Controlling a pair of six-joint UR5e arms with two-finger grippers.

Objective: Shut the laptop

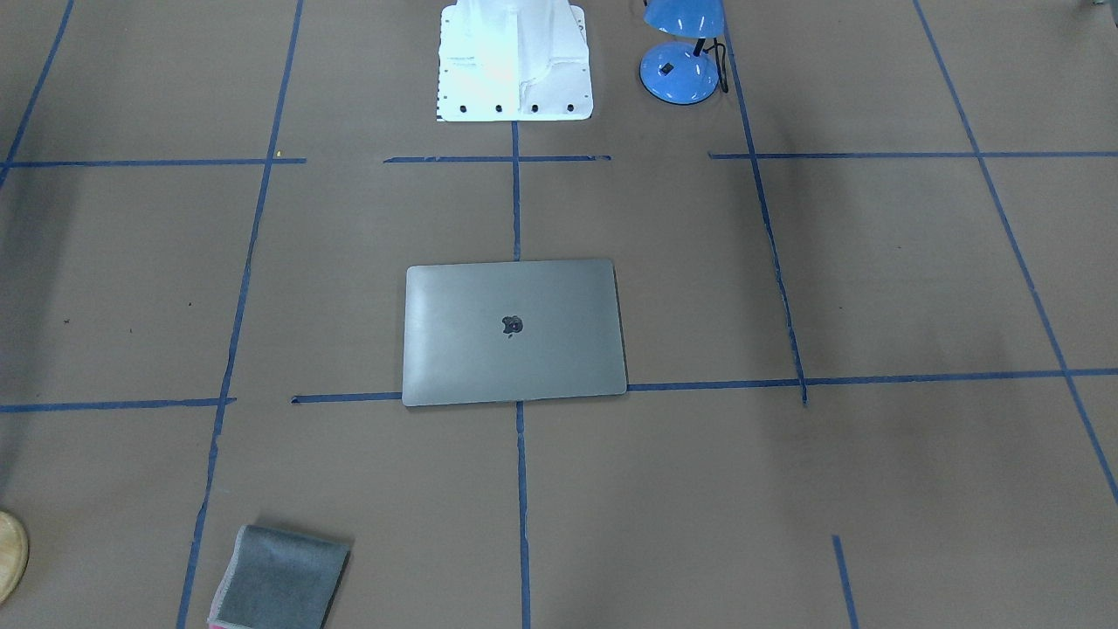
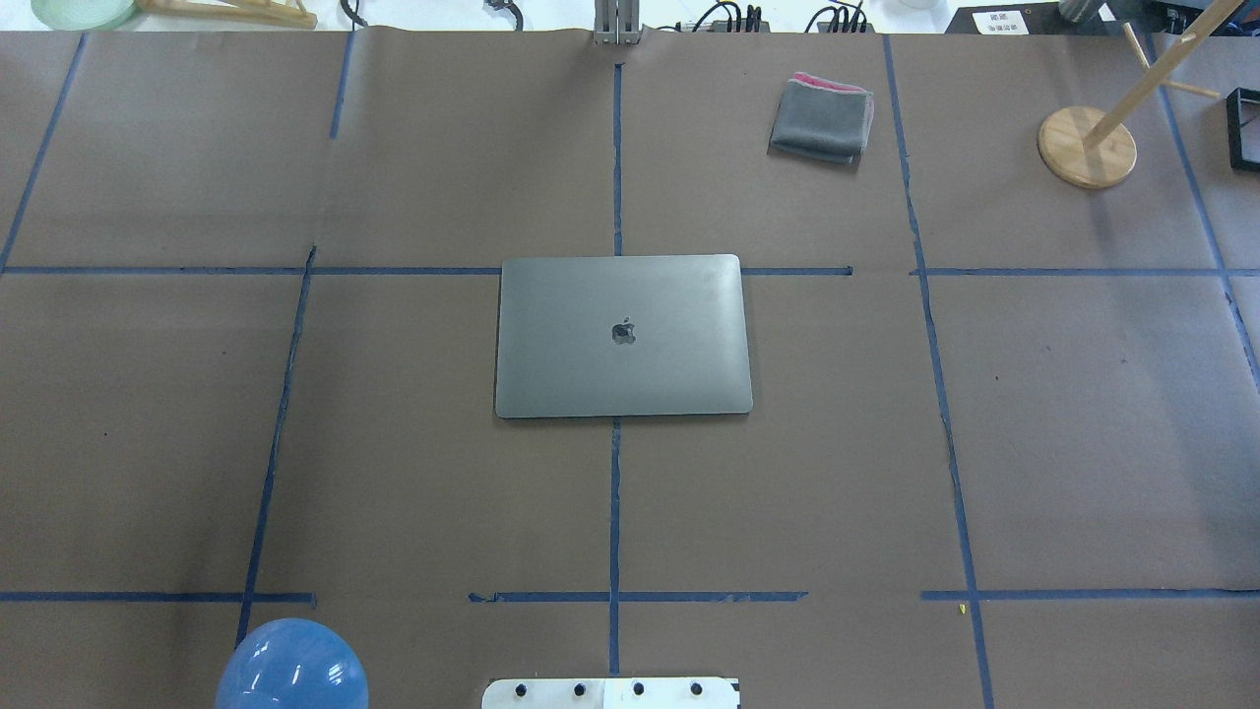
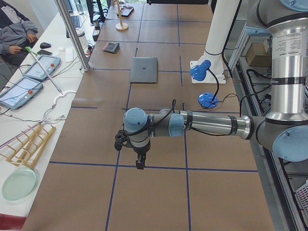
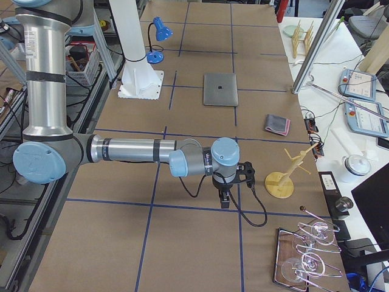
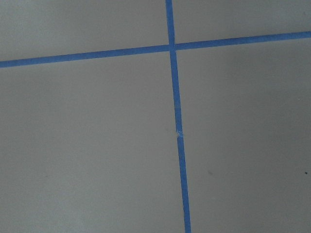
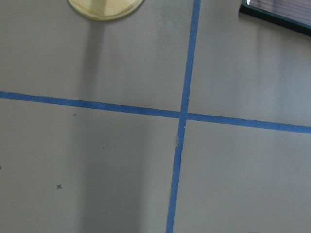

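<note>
Grey laptop (image 2: 623, 335): lid down flat, logo facing up, in the middle of the table (image 2: 394, 443), lying over a crossing of blue tape lines.
Left gripper (image 3: 140, 163): pointing down over bare table at the robot's left end, well apart from the laptop; I cannot tell if its fingers are open or closed.
Right gripper (image 4: 225, 199): pointing down at the opposite end, near the wooden stand (image 4: 279, 184); finger state cannot be told either.
Cloth (image 2: 822, 120): folded, near the far edge.
Lamp (image 1: 681, 61): blue, beside the robot's base.
</note>
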